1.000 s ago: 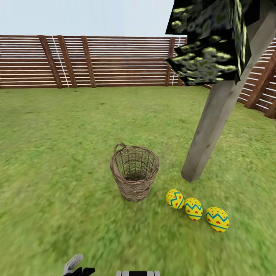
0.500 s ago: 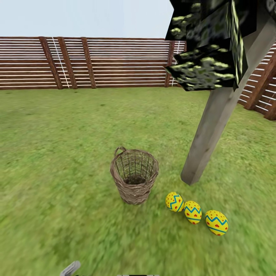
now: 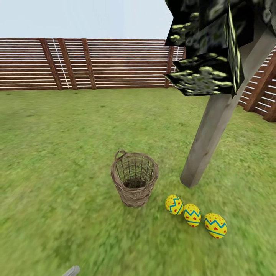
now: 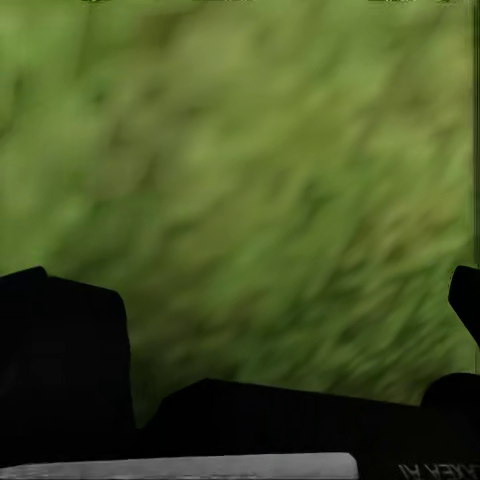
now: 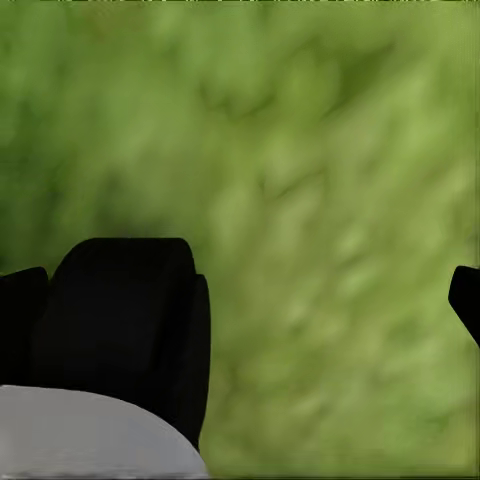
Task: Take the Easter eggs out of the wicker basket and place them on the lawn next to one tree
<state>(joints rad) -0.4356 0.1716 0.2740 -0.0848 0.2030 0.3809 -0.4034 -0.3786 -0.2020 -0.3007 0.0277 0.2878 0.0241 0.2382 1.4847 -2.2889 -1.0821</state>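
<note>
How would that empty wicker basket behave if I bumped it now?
The wicker basket is probably light: open weave, nothing visible inside. It stands taller than its narrow base, so a push near the rim would likely tip it. It might roll toward the nearest egg.

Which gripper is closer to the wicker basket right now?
Probably left: the left arm peeks in at the head view's bottom edge, well short of the wicker basket. The right gripper faces the lawn, so its distance is unclear.
</note>
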